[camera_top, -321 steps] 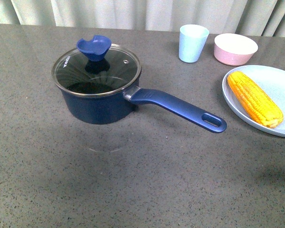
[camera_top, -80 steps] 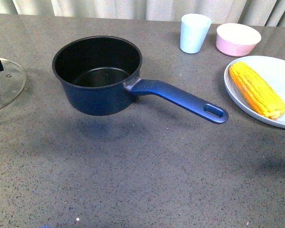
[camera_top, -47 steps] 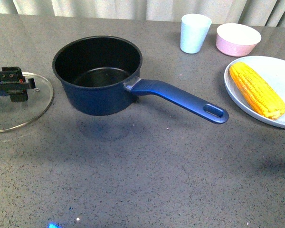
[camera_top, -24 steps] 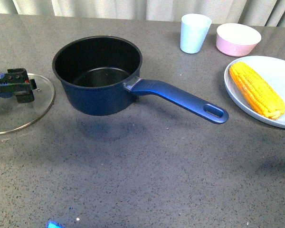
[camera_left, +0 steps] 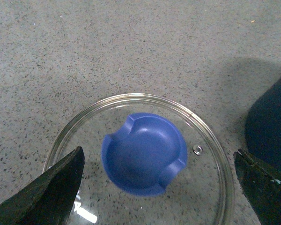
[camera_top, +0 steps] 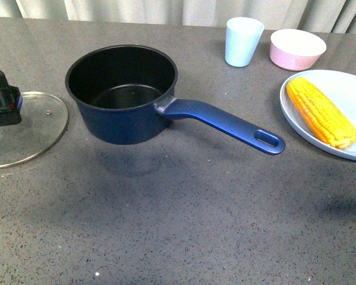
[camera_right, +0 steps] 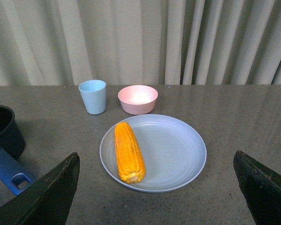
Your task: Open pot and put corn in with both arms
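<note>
The dark blue pot [camera_top: 126, 127] stands uncovered, its black inside bare and its long handle [camera_top: 225, 123] pointing right. Its glass lid [camera_top: 29, 133] lies flat on the table to the pot's left. My left gripper [camera_top: 0, 98] hovers open over the lid. In the left wrist view the blue knob [camera_left: 145, 153] sits between the spread fingers of the left gripper [camera_left: 158, 156], untouched, with the pot wall [camera_left: 271, 126] at the edge. The corn [camera_top: 320, 113] lies on a pale blue plate [camera_top: 350, 89]. My right gripper [camera_right: 155, 157] hangs open, back from the corn [camera_right: 129, 151] and above it.
A light blue cup [camera_top: 243, 41] and a pink bowl [camera_top: 296, 47] stand behind the plate, near the curtain. The right wrist view shows the cup [camera_right: 92, 96], the bowl [camera_right: 137, 98], the plate [camera_right: 178, 145] and the pot handle's end [camera_right: 11, 173].
The lid has come off the pot and now rests on the table at the left. My left gripper has let go of the knob and shifted a little left.
</note>
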{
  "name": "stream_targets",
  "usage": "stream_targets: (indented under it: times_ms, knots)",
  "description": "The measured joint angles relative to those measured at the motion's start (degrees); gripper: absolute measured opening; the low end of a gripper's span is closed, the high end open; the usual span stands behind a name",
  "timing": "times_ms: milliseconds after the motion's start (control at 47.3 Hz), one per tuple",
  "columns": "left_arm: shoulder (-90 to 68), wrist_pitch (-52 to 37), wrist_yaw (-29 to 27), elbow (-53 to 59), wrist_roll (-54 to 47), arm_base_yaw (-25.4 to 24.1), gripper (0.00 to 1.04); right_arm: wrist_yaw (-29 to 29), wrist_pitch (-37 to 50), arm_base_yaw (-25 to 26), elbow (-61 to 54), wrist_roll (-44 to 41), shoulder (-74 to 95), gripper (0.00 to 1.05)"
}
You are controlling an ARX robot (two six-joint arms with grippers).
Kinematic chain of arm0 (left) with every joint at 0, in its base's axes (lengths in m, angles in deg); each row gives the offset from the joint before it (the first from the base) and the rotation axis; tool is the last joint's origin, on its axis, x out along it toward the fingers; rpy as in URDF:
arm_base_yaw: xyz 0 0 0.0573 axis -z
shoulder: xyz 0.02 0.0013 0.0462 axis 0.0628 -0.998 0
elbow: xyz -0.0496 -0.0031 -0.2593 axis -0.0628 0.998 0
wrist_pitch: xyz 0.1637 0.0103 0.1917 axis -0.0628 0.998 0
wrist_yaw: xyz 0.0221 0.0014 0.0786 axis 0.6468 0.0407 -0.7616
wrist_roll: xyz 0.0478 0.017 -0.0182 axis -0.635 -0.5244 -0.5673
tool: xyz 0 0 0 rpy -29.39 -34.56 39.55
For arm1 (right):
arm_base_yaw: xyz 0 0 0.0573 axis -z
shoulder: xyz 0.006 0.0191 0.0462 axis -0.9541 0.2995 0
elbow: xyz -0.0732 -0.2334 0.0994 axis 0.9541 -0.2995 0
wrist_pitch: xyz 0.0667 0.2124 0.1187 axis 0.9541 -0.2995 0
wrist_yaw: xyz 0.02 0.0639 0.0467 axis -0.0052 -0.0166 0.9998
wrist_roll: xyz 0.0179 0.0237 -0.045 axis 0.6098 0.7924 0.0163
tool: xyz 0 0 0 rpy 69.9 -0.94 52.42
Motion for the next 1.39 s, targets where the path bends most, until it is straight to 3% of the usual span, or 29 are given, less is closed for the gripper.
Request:
stream_targets:
  times_ms: [296, 402, 444, 740, 1395]
  knots:
    - [23.23, 7.74, 4.74, 9.11, 0.55, -2.51, 0.94, 0.02, 0.0, 0.0, 0.0, -0.02, 0.0, 0.96]
    - [29.11, -7.89, 3.04, 15.3, -3.91, -2.19, 0.71, 0.02, 0.0, 0.0, 0.0, 0.0, 0.0, 0.96]
    - [31.56, -8.09, 0.63, 16.76, -4.59, -0.72, 0.63, 0.0, 0.0, 0.0, 0.0, -0.02, 0.0, 0.96]
    - [46.69, 0.13, 0.31, 24.35, -5.73, 0.68, 0.02, 0.02, 0.0, 0.0, 0.0, -0.02, 0.0, 0.96]
    - [78.25, 26.36, 0.31, 28.65, -5.95, 0.68, 0.02, 0.0, 0.0, 0.0, 0.0, 0.0, 0.0, 0.96]
